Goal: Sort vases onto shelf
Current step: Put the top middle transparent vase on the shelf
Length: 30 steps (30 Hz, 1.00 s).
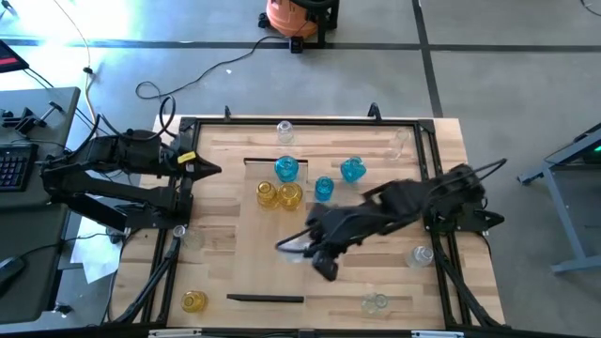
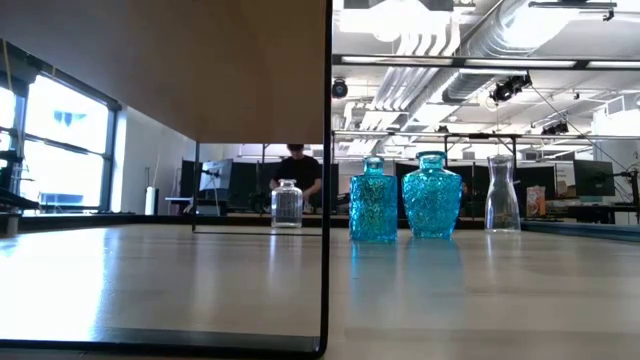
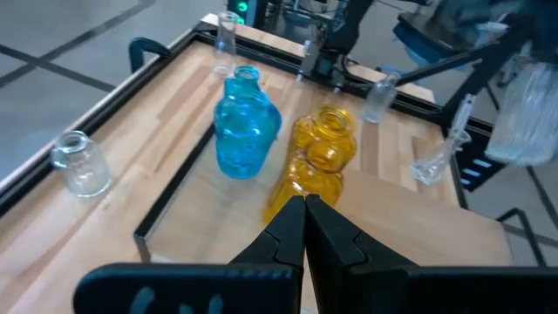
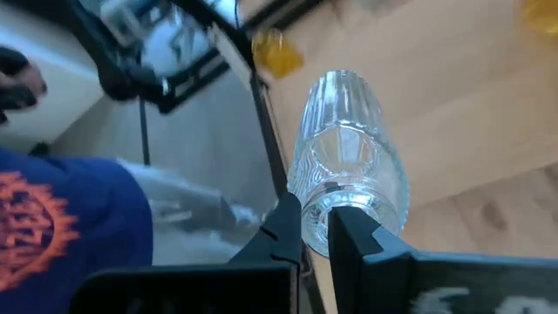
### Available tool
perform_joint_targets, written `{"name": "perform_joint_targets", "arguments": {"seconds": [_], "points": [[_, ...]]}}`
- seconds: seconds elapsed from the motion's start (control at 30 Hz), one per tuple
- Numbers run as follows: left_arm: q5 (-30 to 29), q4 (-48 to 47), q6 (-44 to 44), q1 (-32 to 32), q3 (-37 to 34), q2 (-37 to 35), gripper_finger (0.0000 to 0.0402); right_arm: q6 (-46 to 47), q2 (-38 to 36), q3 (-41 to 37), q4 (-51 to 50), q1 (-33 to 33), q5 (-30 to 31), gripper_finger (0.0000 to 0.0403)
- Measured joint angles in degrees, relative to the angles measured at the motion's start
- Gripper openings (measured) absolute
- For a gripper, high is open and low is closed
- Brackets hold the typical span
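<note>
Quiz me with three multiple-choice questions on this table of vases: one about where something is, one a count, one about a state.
1. Where is the lone yellow vase?
A) between blue ones
B) near a corner of the table, on the left arm's side
C) on the floor
2. How many blue vases show from above?
A) one
B) three
C) six
3. The right hand is:
A) open, empty
B) shut on a yellow vase
C) shut on a clear vase
Answers: B, it stands alone by that corner; B, three cluster mid-table; C, the right wrist view shows ribbed clear glass pinched.
</note>
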Motion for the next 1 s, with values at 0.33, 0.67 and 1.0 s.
{"name": "perform_joint_targets", "arguments": {"seconds": [0.33,0.67,1.0], "points": [[1.8,0.0,-2.6,0.0,0.0,0.0,0.0,-7.8,3.4,0.0,4.8,-4.8,-10.7,0.0004],[1.4,0.1,-8.5,0.0,0.0,0.3,0.0,-22.8,3.4,0.0,-7.7,-9.7,-15.0,0.0004],[-1.0,2.8,-19.1,-1.9,0.0,3.4,0.0,-39.1,4.2,0.0,-10.8,-13.4,-16.5,0.0004]]}}
